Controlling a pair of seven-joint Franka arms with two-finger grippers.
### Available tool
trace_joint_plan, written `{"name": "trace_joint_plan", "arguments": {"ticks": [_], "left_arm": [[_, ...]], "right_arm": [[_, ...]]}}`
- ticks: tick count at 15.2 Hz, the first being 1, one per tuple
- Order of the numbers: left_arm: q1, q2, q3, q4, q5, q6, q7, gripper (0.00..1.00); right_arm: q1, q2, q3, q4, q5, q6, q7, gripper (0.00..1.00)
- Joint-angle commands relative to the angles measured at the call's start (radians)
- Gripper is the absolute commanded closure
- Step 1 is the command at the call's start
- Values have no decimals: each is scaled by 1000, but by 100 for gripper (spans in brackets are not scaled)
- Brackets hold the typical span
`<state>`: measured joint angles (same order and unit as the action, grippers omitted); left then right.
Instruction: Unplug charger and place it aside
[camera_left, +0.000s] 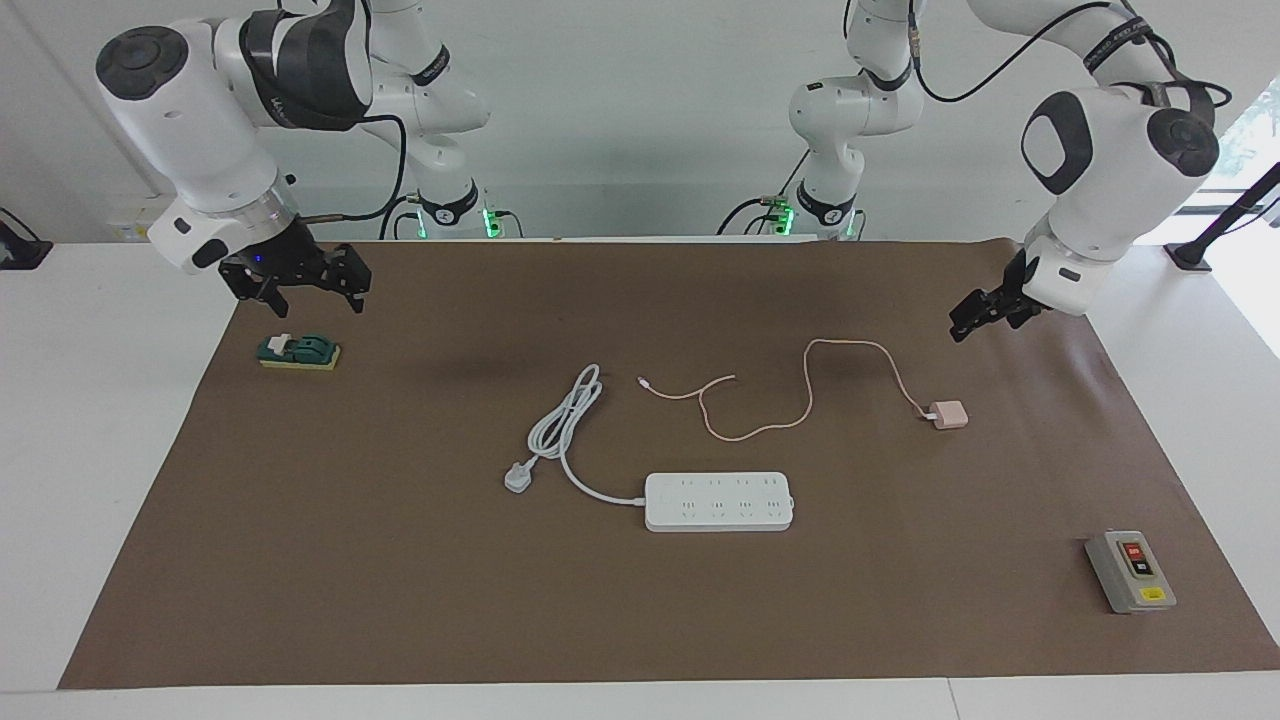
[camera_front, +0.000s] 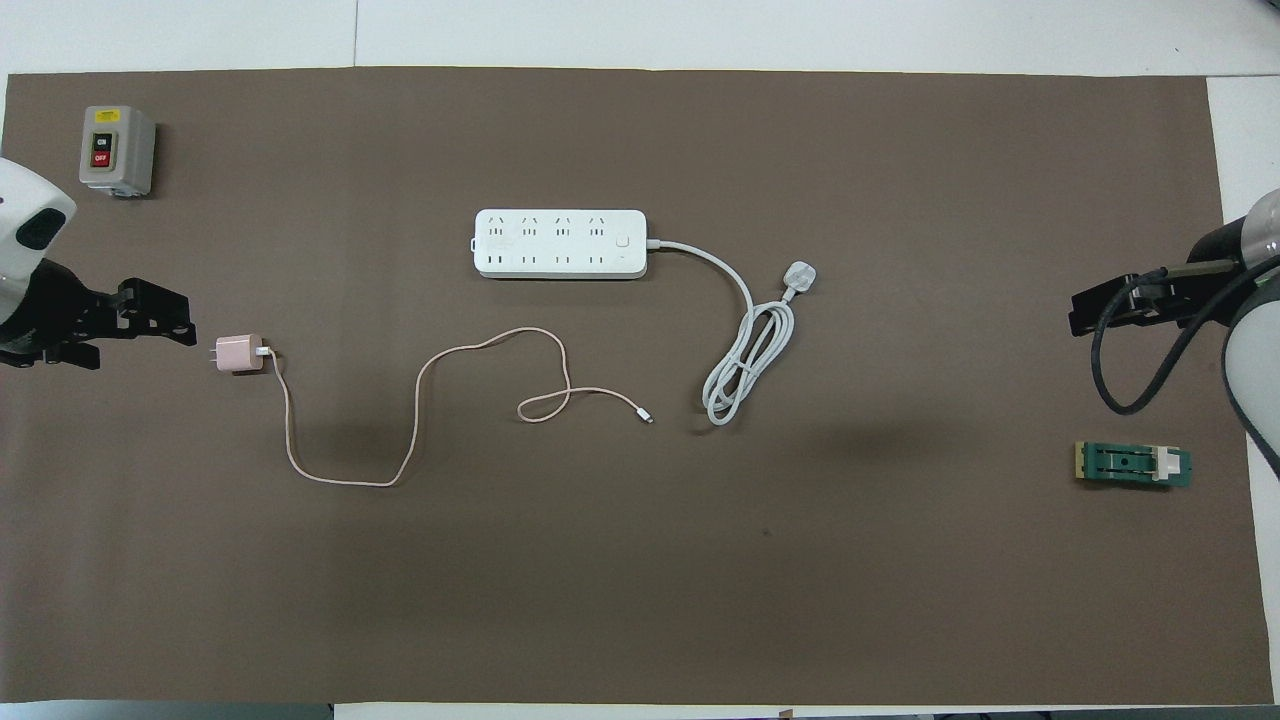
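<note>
my left gripper (camera_left: 985, 312) hangs empty, fully open, by the mat's (camera_front: 640, 600) left-arm edge, with the charger (camera_left: 948, 414) lying unplugged there, clear of the power strip (camera_left: 718, 501), apparently already set aside.

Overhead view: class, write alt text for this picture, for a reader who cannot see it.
A pink charger lies unplugged on a brown mat, its thin cable looping toward a white power strip that lies farther from the robots. The left gripper hovers beside the charger; the right gripper waits at the mat's right-arm end.
</note>
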<state>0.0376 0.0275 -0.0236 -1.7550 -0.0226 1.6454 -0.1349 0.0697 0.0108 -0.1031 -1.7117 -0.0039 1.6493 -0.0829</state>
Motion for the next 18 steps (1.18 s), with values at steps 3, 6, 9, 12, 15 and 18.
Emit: {"name": "trace_joint_plan", "arguments": {"ticks": [3,6,9,12,15,18], "left_arm": [[-10,-37,-2,192,18,-266,14,0],[-11,-23,-49,203,21,-329,14,0],[-31,23,-44,284,23,-337,18,0],[-53,29,-32,287,23,-329,20,0],[-50,29,-32,289,21,-331,20,0],[-48,29,-32,289,23,-329,20,0]], "right_arm": [[-13,-15,10,-17,-16,-6,-17,0],[-13,-15,10,-17,-16,-6,-17,0],[-13,-15,10,-19,-16,-5,-17,0],[-13,-17,10,-20,-16,-2,-15,0],[-15,-15,10,-20,-16,-2,-15,0],[-15,-17,10,-20,-16,-2,-15,0]]}}
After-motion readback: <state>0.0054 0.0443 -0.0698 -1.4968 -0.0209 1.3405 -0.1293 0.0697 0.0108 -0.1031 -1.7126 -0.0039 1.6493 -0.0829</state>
